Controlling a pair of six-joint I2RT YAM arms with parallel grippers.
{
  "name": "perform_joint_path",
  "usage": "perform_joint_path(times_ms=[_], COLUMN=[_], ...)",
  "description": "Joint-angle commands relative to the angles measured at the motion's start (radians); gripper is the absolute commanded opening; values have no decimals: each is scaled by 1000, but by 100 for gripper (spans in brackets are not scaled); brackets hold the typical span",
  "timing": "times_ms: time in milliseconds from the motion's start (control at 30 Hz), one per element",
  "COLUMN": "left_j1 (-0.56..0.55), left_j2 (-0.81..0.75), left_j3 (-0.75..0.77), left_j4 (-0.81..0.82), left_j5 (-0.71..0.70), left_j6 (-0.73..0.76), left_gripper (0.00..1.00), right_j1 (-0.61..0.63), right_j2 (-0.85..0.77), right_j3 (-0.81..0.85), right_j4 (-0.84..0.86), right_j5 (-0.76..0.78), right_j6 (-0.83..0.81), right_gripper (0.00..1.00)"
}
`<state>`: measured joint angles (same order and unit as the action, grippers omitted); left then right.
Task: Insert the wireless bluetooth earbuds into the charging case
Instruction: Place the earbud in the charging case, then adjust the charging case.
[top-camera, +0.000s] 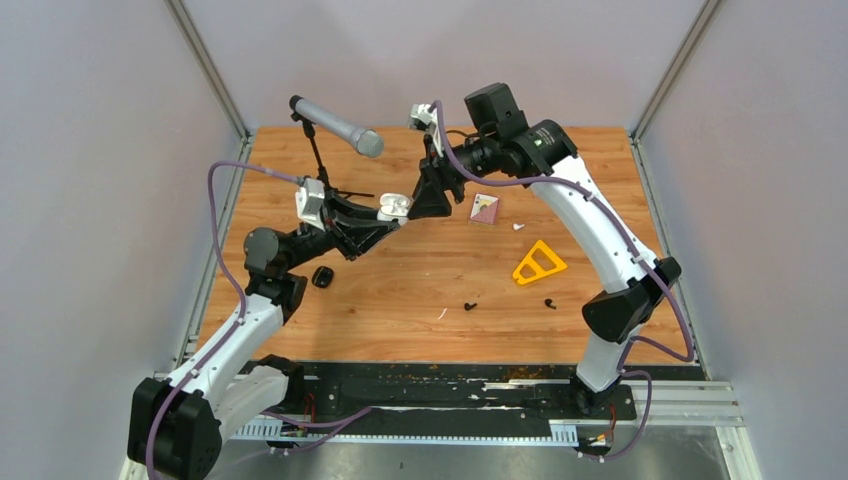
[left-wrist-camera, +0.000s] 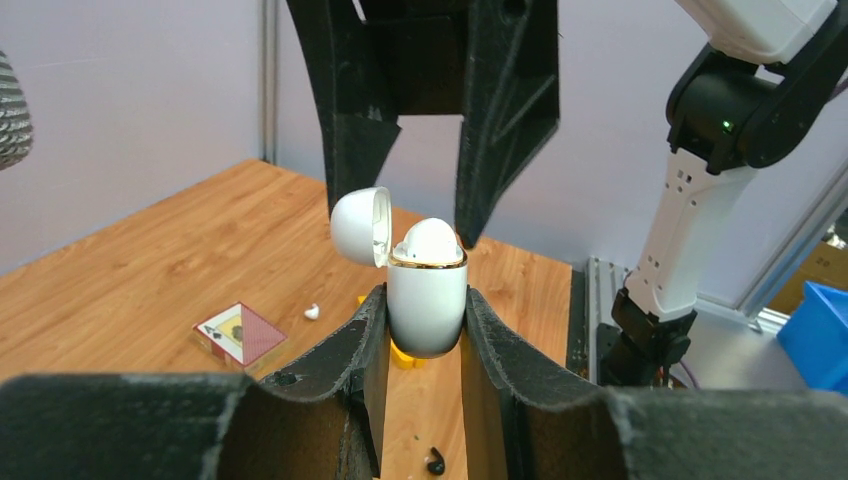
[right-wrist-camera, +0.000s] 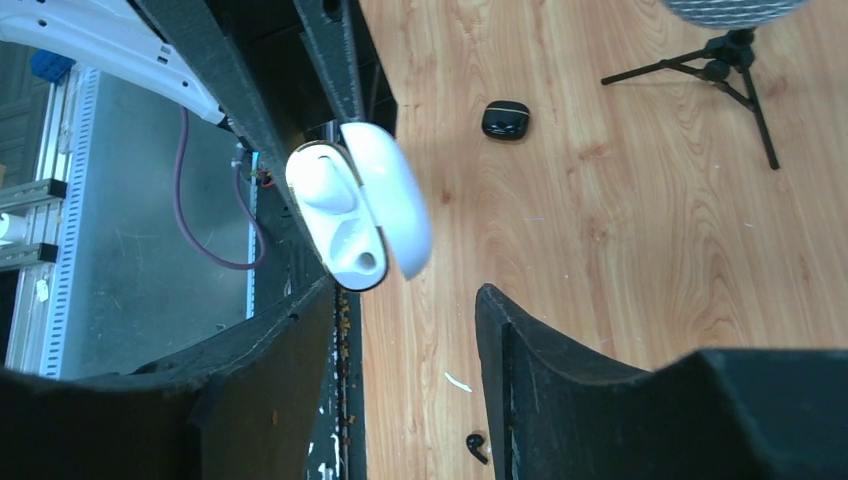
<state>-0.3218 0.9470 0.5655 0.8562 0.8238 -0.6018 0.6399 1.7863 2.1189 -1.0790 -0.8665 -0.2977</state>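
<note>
My left gripper (top-camera: 388, 212) is shut on the body of a white charging case (left-wrist-camera: 427, 300) and holds it upright above the table, with the lid (left-wrist-camera: 360, 225) swung open. One white earbud (right-wrist-camera: 325, 190) sits in the case; the socket beside it (right-wrist-camera: 365, 262) is empty. Just above the case my right gripper (right-wrist-camera: 405, 300) stands open, holding nothing, its fingers (left-wrist-camera: 505, 120) either side of the case top. Another white earbud (top-camera: 518, 227) lies on the table, as do two black earbuds (top-camera: 470, 305) (top-camera: 549, 302).
A shut black case (top-camera: 322, 277) lies left of centre. A card box (top-camera: 485, 208), a yellow triangle (top-camera: 538, 263) and a thin white sliver (top-camera: 442, 314) lie on the wood. A microphone on a tripod (top-camera: 335, 125) stands at the back left.
</note>
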Motion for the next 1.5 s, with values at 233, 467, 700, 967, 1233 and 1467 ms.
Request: perform_joint_path(times_ms=[233,467,700,967,1233,1467], left_j1=[7,6,6,6,6,6], left_j2=[-4,-3,5,15,15,24], left_j3=[47,43,34,22,27,46], left_j4=[8,10,6,-29,-175,-242], left_j5=[97,94,91,63,80,92], left_j6=[34,34,38,62,210,308], left_gripper=[0,0,0,0,43,59], right_j1=[0,28,39,50,79,137], right_j2=[35,43,52,46,35,31], right_j3=[118,116,128,135,156,159], right_j4=[-14,-30,-55,-93,-133,-182], right_j5=[32,45,32,18,172,342], right_j6=[-60,-85,-116,-172,-268,-357], right_gripper=[49,43,33,0,0,0])
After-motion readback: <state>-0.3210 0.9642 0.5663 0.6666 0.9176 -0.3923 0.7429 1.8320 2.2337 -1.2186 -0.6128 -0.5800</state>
